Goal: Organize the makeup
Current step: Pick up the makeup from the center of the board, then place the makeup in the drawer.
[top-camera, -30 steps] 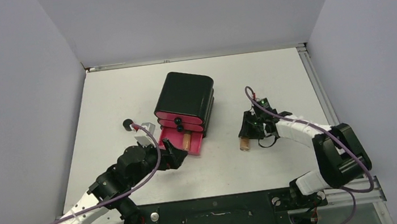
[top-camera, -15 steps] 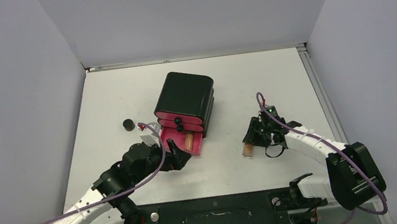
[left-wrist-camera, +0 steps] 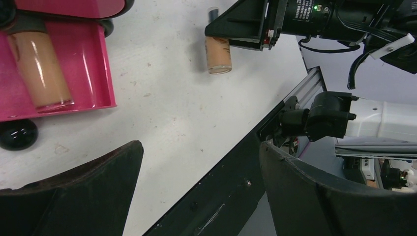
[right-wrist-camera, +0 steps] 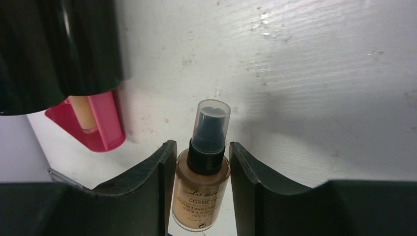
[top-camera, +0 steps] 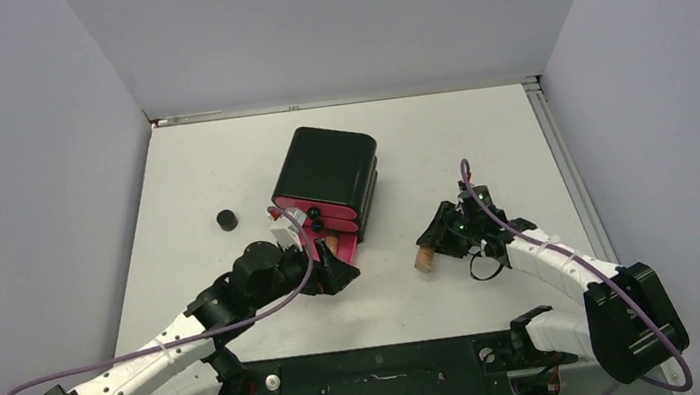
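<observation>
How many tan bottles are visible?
2. One tan bottle lies in the pink drawer; the other bottle is held by the right gripper. More may hide in shut drawers.

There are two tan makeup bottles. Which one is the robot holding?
The tan bottle with the clear cap, pinched by the right gripper. The other bottle lies inside the open pink drawer, nothing gripping it.

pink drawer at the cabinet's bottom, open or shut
Open: the pink drawer sticks out from the cabinet, a tan tube lying inside.
</observation>
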Motion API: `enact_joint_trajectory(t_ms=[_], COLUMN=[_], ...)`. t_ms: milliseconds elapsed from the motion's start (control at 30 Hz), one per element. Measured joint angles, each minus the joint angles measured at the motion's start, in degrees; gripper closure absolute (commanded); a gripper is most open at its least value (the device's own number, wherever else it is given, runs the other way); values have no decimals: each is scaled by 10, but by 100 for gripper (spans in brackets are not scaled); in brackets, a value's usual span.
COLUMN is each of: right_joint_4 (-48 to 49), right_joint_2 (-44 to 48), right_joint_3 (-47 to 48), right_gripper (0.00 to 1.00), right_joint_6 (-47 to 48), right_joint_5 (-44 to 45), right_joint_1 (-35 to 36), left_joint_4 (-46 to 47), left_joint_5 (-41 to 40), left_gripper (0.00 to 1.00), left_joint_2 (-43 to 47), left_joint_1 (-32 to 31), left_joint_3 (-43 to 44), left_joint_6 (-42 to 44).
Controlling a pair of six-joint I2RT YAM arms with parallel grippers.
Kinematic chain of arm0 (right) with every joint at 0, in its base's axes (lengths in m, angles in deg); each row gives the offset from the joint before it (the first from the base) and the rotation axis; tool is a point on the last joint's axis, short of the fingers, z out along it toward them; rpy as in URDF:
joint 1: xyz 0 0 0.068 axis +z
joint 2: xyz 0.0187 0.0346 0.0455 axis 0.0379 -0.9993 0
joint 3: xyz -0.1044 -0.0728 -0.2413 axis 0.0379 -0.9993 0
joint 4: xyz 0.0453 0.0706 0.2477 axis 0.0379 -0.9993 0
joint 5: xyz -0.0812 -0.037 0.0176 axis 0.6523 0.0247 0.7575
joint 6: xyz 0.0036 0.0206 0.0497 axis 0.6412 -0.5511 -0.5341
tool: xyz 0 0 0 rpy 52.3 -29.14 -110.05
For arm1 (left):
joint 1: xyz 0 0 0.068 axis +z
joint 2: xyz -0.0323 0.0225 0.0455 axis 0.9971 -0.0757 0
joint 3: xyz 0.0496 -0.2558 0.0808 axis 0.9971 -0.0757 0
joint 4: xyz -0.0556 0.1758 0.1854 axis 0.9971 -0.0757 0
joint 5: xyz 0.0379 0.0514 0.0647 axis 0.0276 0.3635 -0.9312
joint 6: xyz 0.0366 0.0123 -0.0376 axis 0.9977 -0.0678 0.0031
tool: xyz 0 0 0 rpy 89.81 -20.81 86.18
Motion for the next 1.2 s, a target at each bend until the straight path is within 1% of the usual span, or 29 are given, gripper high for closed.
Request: enact_joint_trajectory(t_ms=[100, 333, 400, 467, 600, 767, 833, 900, 1033, 1167, 1200], right_joint_4=[13, 47, 57, 69, 83, 108, 114, 116, 117, 117, 117], right_joint_2=[5, 25, 33, 38, 38, 42, 43, 42, 42, 42, 42], right_joint_3=[0, 0, 2, 5, 32, 46, 47, 49, 59, 71, 74], right_gripper=[69, 69, 68, 68, 68, 68, 68, 68, 68, 68, 68], right_joint_6=[-17, -62, -75, -83, -93, -105, -108, -108, -110, -110, -110], right_joint_5=[-4, -5, 2, 9, 27, 56, 65, 74, 84, 85, 85], right_joint_1=[13, 85, 107, 130, 177, 219, 232, 243, 260, 268, 270], left_joint_4=[19, 101, 110, 115, 114, 113, 113, 115, 122, 123, 123], left_joint_5=[11, 43, 50, 52, 56, 60, 63, 65, 68, 65, 63], left_gripper=[15, 15, 16, 18, 19, 20, 23, 28, 30, 37, 37], left_joint_2=[-12, -55, -68, -78, -93, -115, -126, -135, -141, -141, -141], left_joint_1=[-1, -8, -13, -17, -20, -25, -28, -31, -33, -33, -33], left_joint_3=[0, -18, -18, -18, -18, -14, -9, -5, -4, -4, -4], left_joint_6=[-3, -31, -35, -36, -36, -35, -35, -35, -35, -35, -35])
